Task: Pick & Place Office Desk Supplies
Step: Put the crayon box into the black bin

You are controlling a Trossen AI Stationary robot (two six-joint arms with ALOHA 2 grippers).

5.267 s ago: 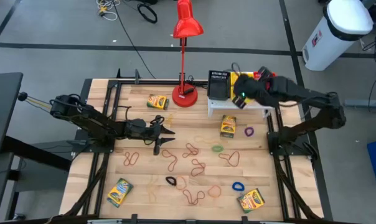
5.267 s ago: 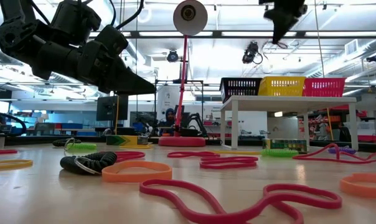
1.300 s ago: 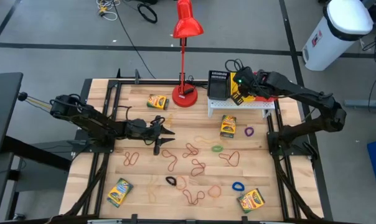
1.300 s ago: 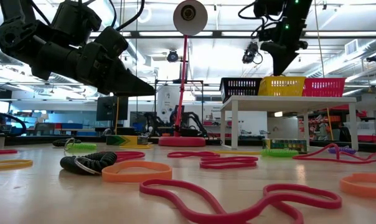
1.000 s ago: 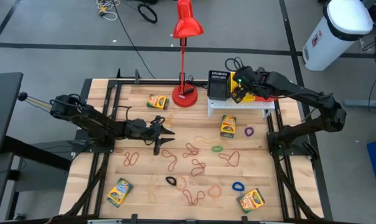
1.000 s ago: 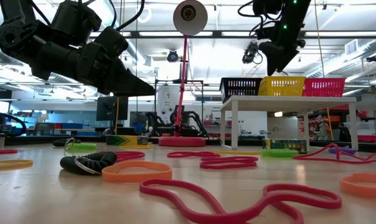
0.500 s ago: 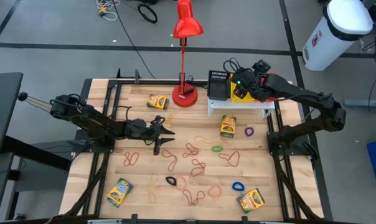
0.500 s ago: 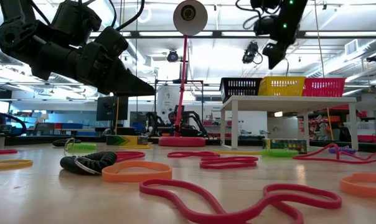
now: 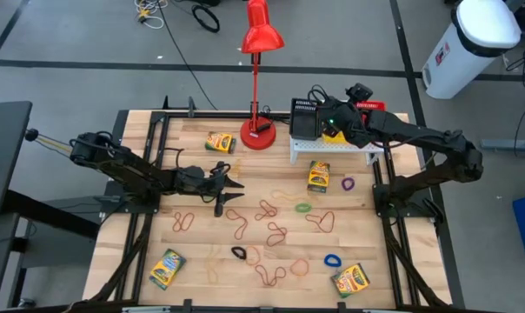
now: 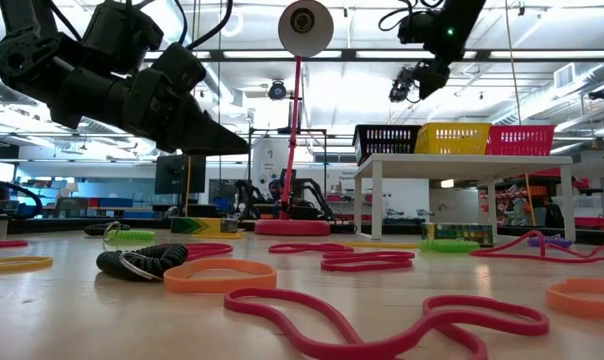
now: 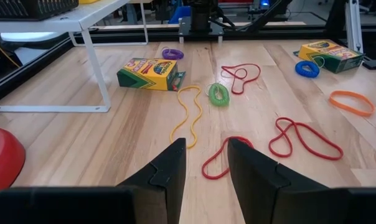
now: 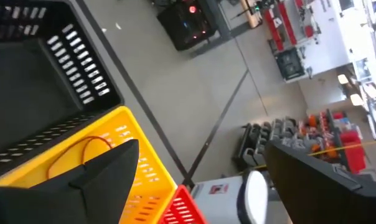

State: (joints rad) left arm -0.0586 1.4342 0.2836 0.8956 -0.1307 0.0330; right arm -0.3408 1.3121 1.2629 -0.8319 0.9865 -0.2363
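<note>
Resting: thin red rubber-band loop (image 12: 82, 148) in yellow mesh bin (image 9: 335, 131), upper right of high view.
Right gripper (image 9: 325, 119): above bins, fingers spread wide, empty.
Left gripper (image 9: 232, 184): left-centre, fingers narrowly parted, empty.

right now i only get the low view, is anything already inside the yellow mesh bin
Observer: Yes. The right wrist view shows one thin red rubber band lying inside the yellow mesh bin.
Operator: ok, what's hanging above it
Observer: From the high view, the right pincer hangs over where the black mesh bin meets the yellow one, open and empty.
Operator: what else needs picking
Observer: Four crayon boxes: one beside the lamp base, one in front of the white shelf, and two at the table's near corners.
</note>
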